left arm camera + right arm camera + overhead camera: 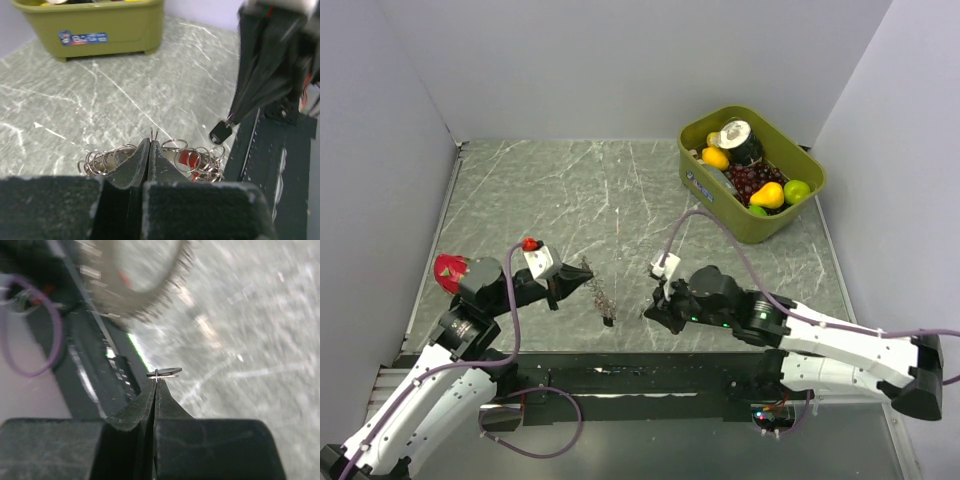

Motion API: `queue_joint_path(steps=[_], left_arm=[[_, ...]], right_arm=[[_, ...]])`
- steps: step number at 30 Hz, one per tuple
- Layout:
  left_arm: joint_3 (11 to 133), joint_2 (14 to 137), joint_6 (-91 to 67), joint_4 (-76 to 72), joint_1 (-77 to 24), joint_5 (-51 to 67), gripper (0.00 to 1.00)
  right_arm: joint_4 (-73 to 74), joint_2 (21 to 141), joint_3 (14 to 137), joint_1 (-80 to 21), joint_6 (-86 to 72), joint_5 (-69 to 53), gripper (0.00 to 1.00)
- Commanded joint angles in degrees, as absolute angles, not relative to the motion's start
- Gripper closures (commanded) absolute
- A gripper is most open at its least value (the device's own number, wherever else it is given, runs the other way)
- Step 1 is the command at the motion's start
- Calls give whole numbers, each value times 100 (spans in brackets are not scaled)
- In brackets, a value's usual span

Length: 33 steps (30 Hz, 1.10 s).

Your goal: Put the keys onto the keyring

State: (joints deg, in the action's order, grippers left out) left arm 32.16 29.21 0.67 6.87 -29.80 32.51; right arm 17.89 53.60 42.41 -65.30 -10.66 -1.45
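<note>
My left gripper (pixel 582 273) is shut on the wire of the keyring (pixel 601 297), a grey coiled ring that hangs below its tip. In the left wrist view the ring's loops (pixel 107 159) spread to both sides of the shut gripper (pixel 154 136), with a red key head (pixel 187 159) among them. A dark key (pixel 609 320) hangs at the ring's low end. My right gripper (pixel 653 311) is shut on a black key (pixel 165 372), held by its small wire loop. That key (pixel 220 132) is a short way right of the ring. The blue key is not in view.
An olive green bin (pixel 692 176) with toy fruit stands at the back right; it also shows in the left wrist view (pixel 100 37). A dark strip (pixel 620 375) runs along the table's near edge, just on the near side of both grippers. Grey walls close in the table.
</note>
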Motion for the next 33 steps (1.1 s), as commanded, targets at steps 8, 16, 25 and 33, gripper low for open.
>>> queue_joint_path(steps=[8, 16, 25, 33], left_arm=[[3428, 2830, 747, 158, -2953, 4482, 99], [3656, 3190, 1177, 448, -2953, 4817, 99], [3727, 3392, 1195, 273, -2953, 4773, 99], [3709, 3472, 1134, 106, -2953, 4729, 99]], right_arm=[[1291, 4570, 4412, -6029, -430, -1793, 100], [1976, 5474, 5692, -5968, -229, -1608, 100], [2232, 6354, 6670, -5968, 343, -1845, 100], [2180, 6908, 6864, -5968, 413, -2048, 100]])
